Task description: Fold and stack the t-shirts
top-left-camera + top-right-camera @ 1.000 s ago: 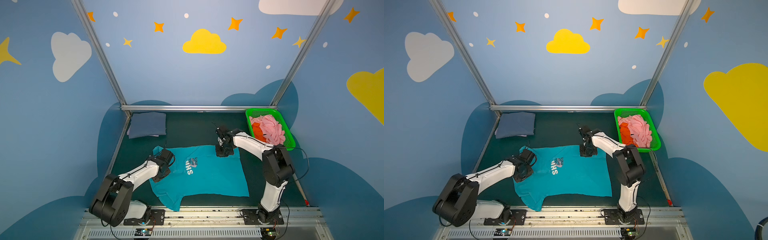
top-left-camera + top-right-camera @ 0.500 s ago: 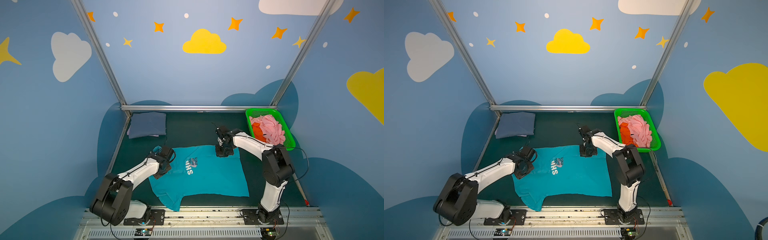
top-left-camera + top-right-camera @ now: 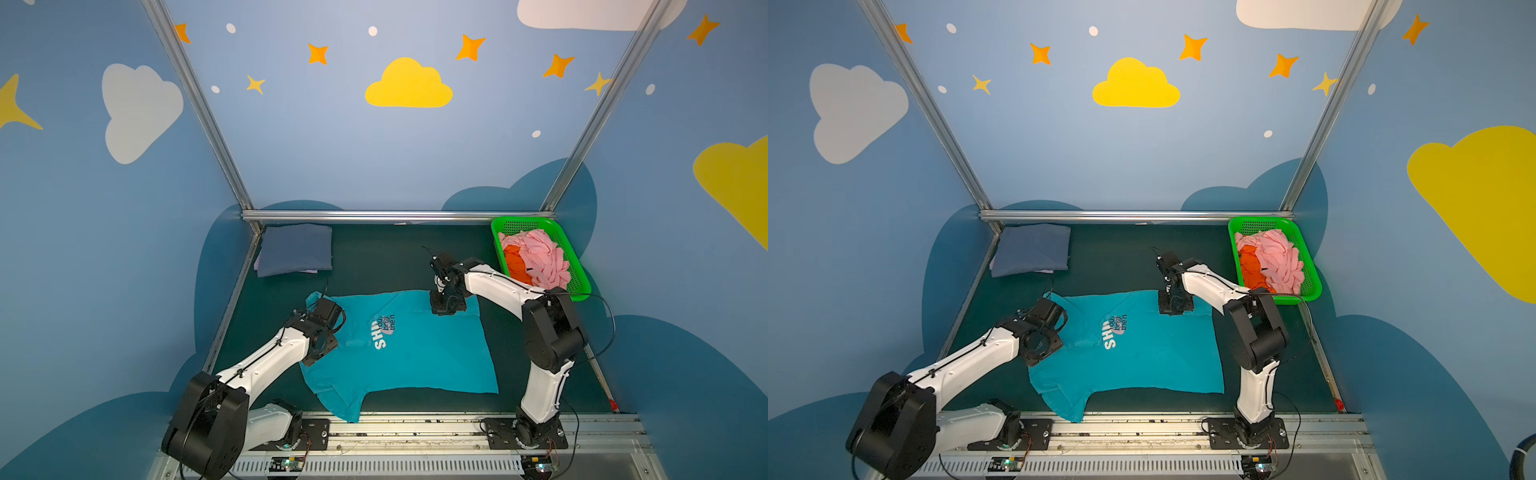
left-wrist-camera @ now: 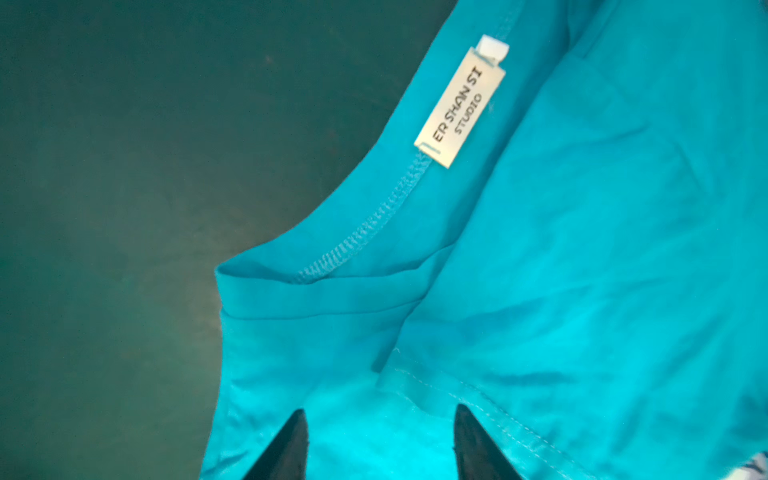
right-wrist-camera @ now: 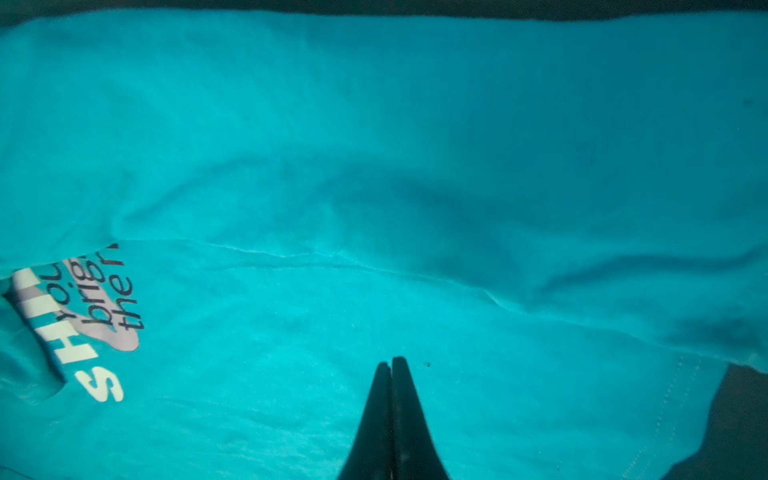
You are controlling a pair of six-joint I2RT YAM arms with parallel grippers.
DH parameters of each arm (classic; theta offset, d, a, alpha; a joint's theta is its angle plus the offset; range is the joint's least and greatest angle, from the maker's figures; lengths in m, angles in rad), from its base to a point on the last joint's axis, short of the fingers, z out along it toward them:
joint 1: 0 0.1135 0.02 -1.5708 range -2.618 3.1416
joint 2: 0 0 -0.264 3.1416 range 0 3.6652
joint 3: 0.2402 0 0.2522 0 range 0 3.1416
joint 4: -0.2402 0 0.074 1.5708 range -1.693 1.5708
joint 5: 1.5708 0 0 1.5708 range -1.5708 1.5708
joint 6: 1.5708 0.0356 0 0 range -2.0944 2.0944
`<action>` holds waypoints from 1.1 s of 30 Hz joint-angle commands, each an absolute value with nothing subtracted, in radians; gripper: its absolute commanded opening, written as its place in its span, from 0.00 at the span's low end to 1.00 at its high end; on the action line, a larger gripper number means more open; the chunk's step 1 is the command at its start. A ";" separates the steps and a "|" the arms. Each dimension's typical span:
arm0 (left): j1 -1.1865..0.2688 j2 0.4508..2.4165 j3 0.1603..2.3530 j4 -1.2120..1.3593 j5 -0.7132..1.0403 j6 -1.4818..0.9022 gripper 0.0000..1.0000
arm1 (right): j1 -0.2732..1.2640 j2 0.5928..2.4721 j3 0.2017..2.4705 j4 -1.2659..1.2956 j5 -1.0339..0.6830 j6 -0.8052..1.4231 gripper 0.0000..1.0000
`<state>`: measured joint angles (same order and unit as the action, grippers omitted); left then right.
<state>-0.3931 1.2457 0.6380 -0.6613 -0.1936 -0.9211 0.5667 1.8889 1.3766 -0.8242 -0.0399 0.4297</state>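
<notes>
Black left gripper (image 4: 380, 415) hovers over the collar of the teal t-shirt (image 3: 415, 357), jaws parted; right gripper (image 5: 391, 361) points down at its far right corner, jaws together. The shirt lies spread, print partly hidden.

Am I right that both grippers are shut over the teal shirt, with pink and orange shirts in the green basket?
No: the left wrist view shows the left gripper open above the teal shirt; only the right gripper is shut. The rest holds.

I read both top views as evenly lit, diffuse and sharp, with faint shadows. Wrist views: dim corners, a bright patch on the teal cotton t-shirt (image 4: 582, 249) near the blurred jaws.
</notes>
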 commanded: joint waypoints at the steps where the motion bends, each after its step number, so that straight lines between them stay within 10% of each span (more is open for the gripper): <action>1: -0.387 1.302 0.667 -0.650 -0.219 -0.883 0.59 | 0.575 1.901 1.414 -0.845 -0.043 0.428 0.00; 6: -0.377 1.426 0.691 -0.597 -0.194 -0.866 0.54 | 0.575 1.895 1.414 -0.852 -0.036 0.427 0.00; 17: -0.376 1.403 0.739 -0.669 -0.223 -0.865 0.10 | 0.576 1.903 1.423 -0.857 -0.038 0.423 0.00; 33: -0.378 1.169 0.635 -0.730 -0.132 -0.911 0.10 | 0.577 1.910 1.420 -0.844 -0.051 0.425 0.00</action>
<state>-0.3805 1.1774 0.6769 -0.7120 -0.1665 -0.8871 0.5716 1.8923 1.4029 -0.8345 -0.0456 0.4290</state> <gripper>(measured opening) 0.095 0.047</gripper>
